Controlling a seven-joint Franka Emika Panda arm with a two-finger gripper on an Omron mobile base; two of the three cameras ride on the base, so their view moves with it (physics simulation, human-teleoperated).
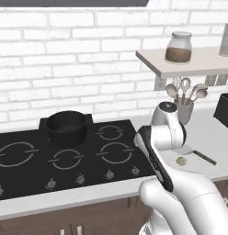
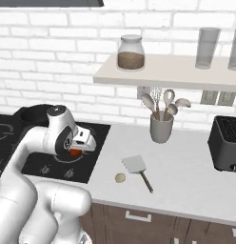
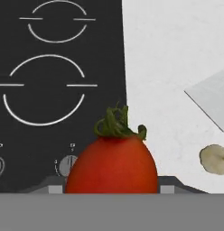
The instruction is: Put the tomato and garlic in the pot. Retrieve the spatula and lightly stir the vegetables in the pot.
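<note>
A red tomato (image 3: 113,164) with a green stem sits between my gripper's (image 3: 113,187) finger tips, held above the cooktop's right edge near the knobs. From the right base view the tomato (image 2: 75,152) peeks out red under my gripper (image 2: 78,148). The black pot (image 1: 66,127) stands on the back middle burner, to the left of the hand and well apart from it. On the white counter to the right lie the pale garlic (image 2: 120,177) and the spatula (image 2: 134,165), its flat grey blade next to the garlic (image 3: 214,159).
The black cooktop (image 1: 24,170) has knobs along its front edge. A grey holder with spoons and a whisk (image 2: 161,126) stands at the wall. A shelf (image 2: 167,76) with a jar and glasses hangs above. A black toaster (image 2: 227,143) is at the far right.
</note>
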